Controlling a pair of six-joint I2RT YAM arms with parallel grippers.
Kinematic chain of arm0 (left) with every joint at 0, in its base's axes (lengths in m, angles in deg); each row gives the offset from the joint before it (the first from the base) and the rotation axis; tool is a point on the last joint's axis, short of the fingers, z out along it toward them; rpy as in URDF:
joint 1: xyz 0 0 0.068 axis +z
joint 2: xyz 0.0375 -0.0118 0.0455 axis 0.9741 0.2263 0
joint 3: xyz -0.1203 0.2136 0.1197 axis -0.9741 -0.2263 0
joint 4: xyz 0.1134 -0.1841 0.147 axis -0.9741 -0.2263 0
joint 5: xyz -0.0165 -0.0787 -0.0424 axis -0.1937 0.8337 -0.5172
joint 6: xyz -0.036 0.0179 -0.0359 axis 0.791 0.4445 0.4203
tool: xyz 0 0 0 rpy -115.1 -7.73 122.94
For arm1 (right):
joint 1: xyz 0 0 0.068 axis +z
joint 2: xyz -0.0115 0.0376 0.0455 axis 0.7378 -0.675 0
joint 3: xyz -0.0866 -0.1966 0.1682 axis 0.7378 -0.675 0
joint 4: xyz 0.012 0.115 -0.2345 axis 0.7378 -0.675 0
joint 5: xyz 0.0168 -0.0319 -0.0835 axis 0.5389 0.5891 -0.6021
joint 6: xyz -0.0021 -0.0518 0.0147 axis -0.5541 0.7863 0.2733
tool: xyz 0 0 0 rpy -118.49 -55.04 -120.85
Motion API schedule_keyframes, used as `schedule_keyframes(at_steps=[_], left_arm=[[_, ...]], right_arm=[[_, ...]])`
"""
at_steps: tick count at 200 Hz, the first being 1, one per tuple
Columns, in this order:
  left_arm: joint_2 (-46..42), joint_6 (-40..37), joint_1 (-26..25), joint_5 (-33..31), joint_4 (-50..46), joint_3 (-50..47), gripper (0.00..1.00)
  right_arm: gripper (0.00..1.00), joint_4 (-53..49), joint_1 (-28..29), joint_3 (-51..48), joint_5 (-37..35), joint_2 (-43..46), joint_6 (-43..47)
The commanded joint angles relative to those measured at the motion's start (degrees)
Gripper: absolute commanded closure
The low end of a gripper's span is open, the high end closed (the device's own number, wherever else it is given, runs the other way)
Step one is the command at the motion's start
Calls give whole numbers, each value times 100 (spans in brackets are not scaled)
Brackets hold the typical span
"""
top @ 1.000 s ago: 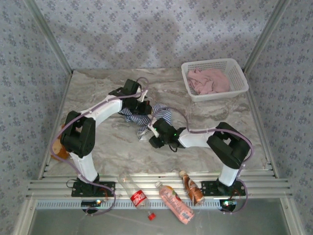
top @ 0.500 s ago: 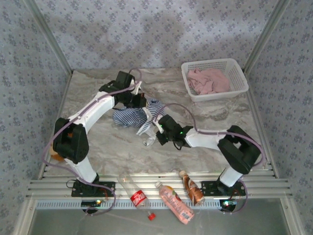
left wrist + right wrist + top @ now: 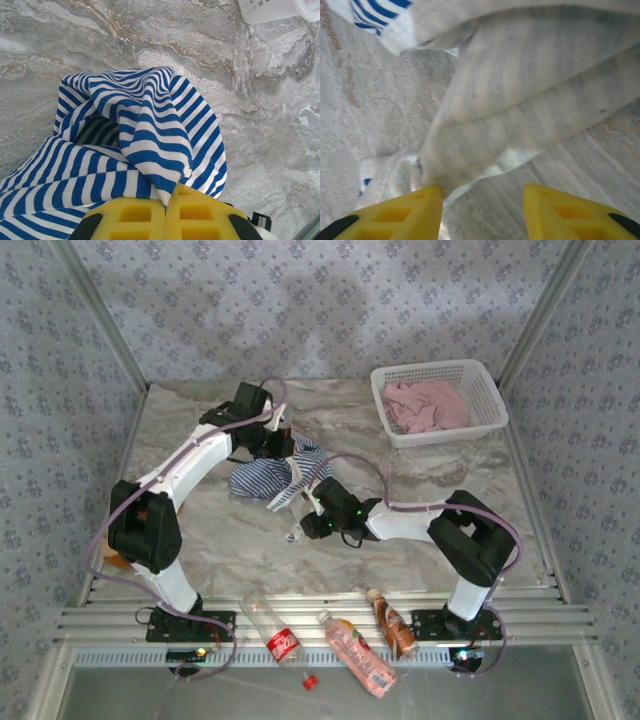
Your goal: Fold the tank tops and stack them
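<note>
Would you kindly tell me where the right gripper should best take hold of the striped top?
Take the trailing end of the striped top, where it bunches narrow on the table, coming low from the right. The left gripper pinches the other end, and the open right gripper faces this one.

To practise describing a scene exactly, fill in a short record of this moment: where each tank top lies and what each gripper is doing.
striped tank top: bunched on the table, one part pinched and raised
pink tank top: crumpled in the white basket, far right
left gripper: shut on the striped tank top
right gripper: open, low at the striped tank top's near end
folding: not yet done
stack: none yet
</note>
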Motion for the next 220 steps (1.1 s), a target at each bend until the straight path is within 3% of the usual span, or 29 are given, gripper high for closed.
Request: schedule_keyframes(at_steps=[1, 29, 57, 66, 84, 93, 107, 132, 163, 193, 220], left_arm=[[27, -124, 41, 40, -96, -10, 100], [114, -115, 37, 52, -92, 4, 100], [98, -124, 50, 37, -93, 0, 100], [78, -116, 59, 26, -96, -6, 100], [21, -148, 79, -65, -271, 13, 100], [-35, -188, 89, -147, -359, 62, 100], [-172, -268, 104, -300, -536, 210, 100], [-617, -201, 72, -502, -969, 546, 100], [-1458, 2, -218, -972, -1379, 988, 100], [-2387, 102, -654, -1254, -1316, 1134, 100], [-3036, 320, -685, -1496, -1269, 1164, 100]], right_arm=[[40, -4, 111, -80, 60, 168, -173], [36, 159, 88, 215, 164, -266, -276], [39, -504, 74, 686, 85, -901, -169], [47, -464, 28, 658, 65, -936, -182], [77, -541, -79, 553, -58, -699, -164], [90, -527, -172, 414, -163, -401, -101], [100, -713, -279, 209, -510, 206, 140], [100, -1225, -509, -107, -1316, 1691, 608], [100, -1427, -802, -300, -2063, 3673, 1890], [100, -1570, -911, 20, -1961, 5042, 3186], [100, -1781, -1012, 830, -1794, 5258, 4126]])
